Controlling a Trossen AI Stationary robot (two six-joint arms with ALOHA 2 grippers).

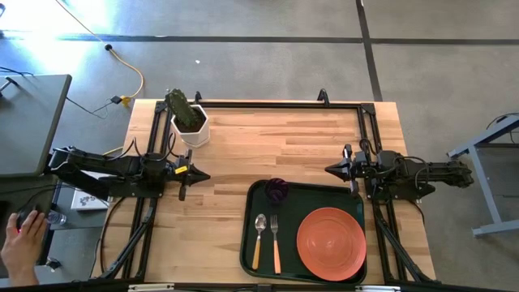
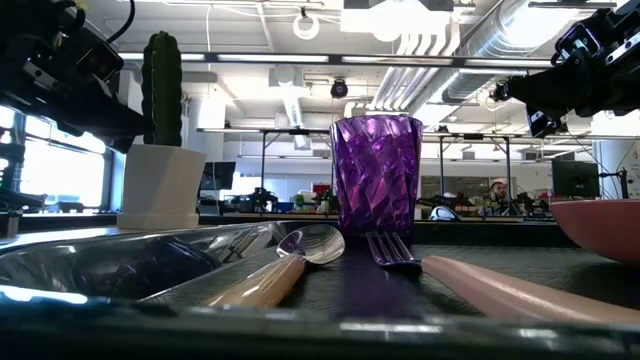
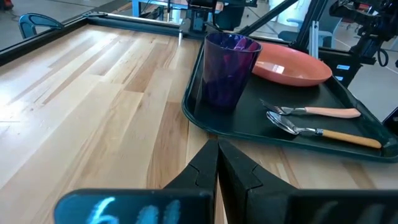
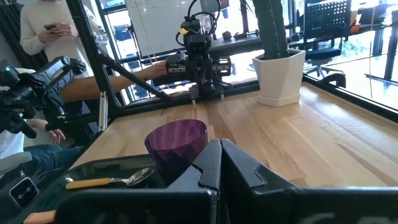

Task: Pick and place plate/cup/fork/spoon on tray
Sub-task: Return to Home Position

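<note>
The dark green tray point(image 1: 261, 259) lies at the table's near middle-right. On it the orange-salmon plate point(image 1: 331, 242) rests flat at the right. The purple cup point(image 1: 277, 190) stands upright at the tray's far left corner. The spoon point(image 1: 259, 240) and the fork point(image 1: 276, 242) lie side by side on the tray's left part, handles toward the near edge. My left gripper point(image 1: 204, 175) is shut at the table's left, well left of the tray, with its fingertips point(image 3: 217, 149) together. My right gripper point(image 1: 331, 169) is shut at the table's right, just beyond the tray's far right corner.
A white pot with a green cactus point(image 1: 188, 122) stands at the far left of the table. Bare wood lies between the two grippers and left of the tray. A person's hand point(image 1: 23, 240) shows off the table's left; people also stand behind the left arm in the right wrist view.
</note>
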